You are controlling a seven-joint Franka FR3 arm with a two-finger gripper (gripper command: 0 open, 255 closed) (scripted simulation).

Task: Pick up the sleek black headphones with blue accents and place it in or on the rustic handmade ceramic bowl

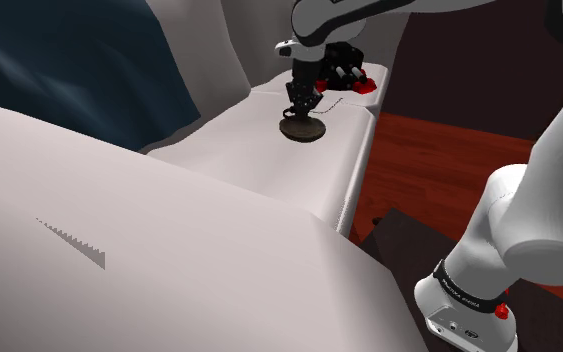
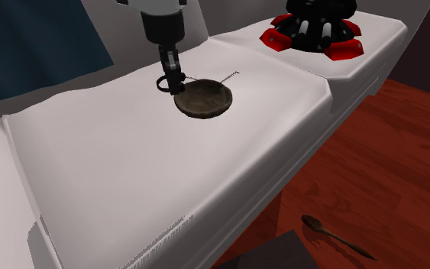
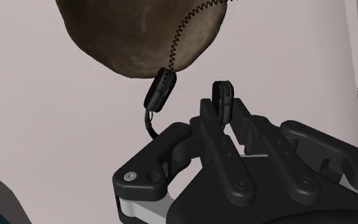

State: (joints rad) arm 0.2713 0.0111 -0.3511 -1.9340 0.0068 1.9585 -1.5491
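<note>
The black headphones (image 3: 160,90) hang from my gripper (image 3: 225,118), whose fingers are shut on the headband. One ear cup dangles beside the fingers, the other (image 3: 222,95) sits just past the fingertips. A thin coiled cable (image 3: 182,28) runs from them across the brown, rough bowl (image 3: 139,32). In the second exterior view my gripper (image 2: 170,76) hovers at the bowl's (image 2: 203,100) rim, on that view's left, with the headphones (image 2: 166,84) just above the white cushion. In the shoulder view the gripper (image 1: 300,100) is directly over the bowl (image 1: 301,130).
The bowl rests on a white cushioned seat (image 2: 129,168). A red and black gadget (image 2: 316,27) stands on the neighbouring cushion. A wooden spoon (image 2: 334,235) lies on the red-brown floor. The seat's edge (image 1: 354,170) drops off towards the dark stand (image 1: 409,240).
</note>
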